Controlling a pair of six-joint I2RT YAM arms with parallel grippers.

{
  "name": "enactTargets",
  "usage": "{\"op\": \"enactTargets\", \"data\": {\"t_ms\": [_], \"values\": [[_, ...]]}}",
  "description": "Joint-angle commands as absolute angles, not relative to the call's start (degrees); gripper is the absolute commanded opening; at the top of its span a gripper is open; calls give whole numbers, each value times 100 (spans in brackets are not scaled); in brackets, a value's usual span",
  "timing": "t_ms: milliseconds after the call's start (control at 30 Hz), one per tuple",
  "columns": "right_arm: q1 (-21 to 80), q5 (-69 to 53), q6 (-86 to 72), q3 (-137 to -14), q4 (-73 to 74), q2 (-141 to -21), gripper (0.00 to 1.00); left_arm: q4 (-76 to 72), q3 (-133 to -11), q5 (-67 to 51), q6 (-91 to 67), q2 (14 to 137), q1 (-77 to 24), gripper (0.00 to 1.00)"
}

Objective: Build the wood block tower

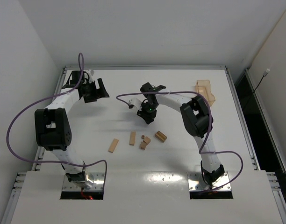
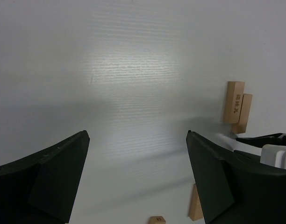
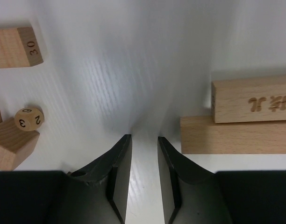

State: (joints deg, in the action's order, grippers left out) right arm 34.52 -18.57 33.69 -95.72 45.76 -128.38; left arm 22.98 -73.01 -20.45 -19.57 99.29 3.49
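Wood block tower [image 3: 248,100] barely started: two planks touching mid-table, one apparently lying on the other (can't confirm it's a real stack). Left to place: loose planks [image 1: 114,145], a chunky block [image 1: 160,136] and small bits [image 1: 145,141], scattered nearer the bases. Right claw [image 3: 143,138] sits just beside the pair, jaws a narrow gap apart, nothing between. Left claw [image 2: 138,135] wide, empty, over bare table [image 2: 133,70]. Overhead doesn't show the pair (likely under the right arm); both wrist views do. Only overhead shows the amber box [image 1: 206,91], far right.
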Motion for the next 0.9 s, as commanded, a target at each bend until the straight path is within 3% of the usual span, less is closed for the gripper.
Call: {"op": "enactTargets", "data": {"t_ms": [0,867], "values": [[3357,-1907,3340,-9922,4667,-12973,26,2127,-7497,-2197,-1986,9940,413,82],[3305,-1802,3287,-10248,4772,-13184,38,2127,-7497,-2312,-1986,10099,413,82]]}}
